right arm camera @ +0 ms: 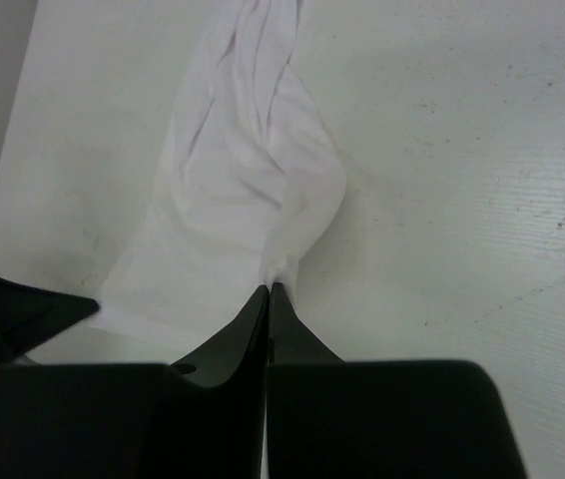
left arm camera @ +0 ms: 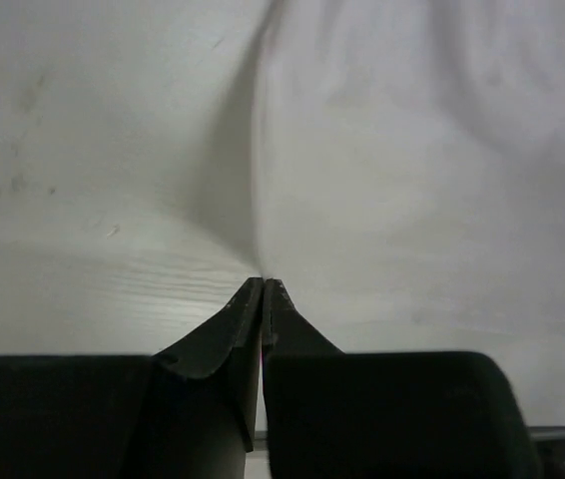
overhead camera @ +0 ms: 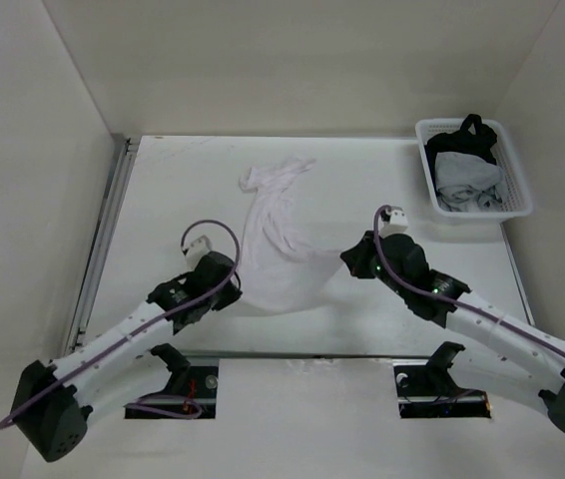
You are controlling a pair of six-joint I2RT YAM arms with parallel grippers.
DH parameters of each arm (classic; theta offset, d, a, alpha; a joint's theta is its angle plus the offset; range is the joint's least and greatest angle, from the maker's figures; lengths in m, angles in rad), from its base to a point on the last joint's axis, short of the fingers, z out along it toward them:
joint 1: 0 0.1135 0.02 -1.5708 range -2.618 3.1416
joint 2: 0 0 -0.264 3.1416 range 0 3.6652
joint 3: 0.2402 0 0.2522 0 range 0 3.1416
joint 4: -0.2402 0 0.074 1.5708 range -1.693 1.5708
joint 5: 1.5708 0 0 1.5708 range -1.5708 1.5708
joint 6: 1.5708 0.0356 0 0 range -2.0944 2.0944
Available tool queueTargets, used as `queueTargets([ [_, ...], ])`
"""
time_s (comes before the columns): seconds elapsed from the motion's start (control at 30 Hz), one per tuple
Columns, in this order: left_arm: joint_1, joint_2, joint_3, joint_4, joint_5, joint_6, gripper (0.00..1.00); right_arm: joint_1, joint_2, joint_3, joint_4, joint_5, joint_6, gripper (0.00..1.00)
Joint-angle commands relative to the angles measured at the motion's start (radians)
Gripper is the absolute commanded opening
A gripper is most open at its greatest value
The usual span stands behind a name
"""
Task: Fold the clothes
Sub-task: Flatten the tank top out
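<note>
Left gripper (left arm camera: 265,286) and right gripper (right arm camera: 268,289) each clamp a near corner of the clothes (overhead camera: 281,249), which lie bunched mid-table (overhead camera: 163,200). No fold yet; spreading and folding remain.

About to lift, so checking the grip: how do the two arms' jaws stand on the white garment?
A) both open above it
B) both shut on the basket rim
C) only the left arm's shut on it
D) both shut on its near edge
D: in each wrist view the jaws are pressed together, with the white garment pinched at their tips.
</note>
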State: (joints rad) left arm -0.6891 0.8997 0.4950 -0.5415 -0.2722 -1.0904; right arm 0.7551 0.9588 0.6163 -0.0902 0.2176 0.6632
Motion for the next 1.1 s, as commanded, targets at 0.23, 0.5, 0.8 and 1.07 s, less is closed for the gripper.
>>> queueTargets([
  [0.23,0.168,-0.136,0.706,0.084,-0.173,0.349,0.00,0.285,-0.146,0.555,-0.118,0.435,-0.279,0.00],
  [0.5,0.194,-0.102,1.066,0.244,-0.219,0.461,0.00,0.533,0.041,0.960,0.110,0.677,-0.750,0.00],
  [0.8,0.211,0.024,1.073,0.244,-0.277,0.540,0.00,0.292,0.218,1.108,-0.011,0.433,-0.685,0.00],
  [1.07,0.456,0.174,0.883,0.299,-0.087,0.384,0.00,-0.045,0.424,1.132,-0.103,0.050,-0.412,0.00],
])
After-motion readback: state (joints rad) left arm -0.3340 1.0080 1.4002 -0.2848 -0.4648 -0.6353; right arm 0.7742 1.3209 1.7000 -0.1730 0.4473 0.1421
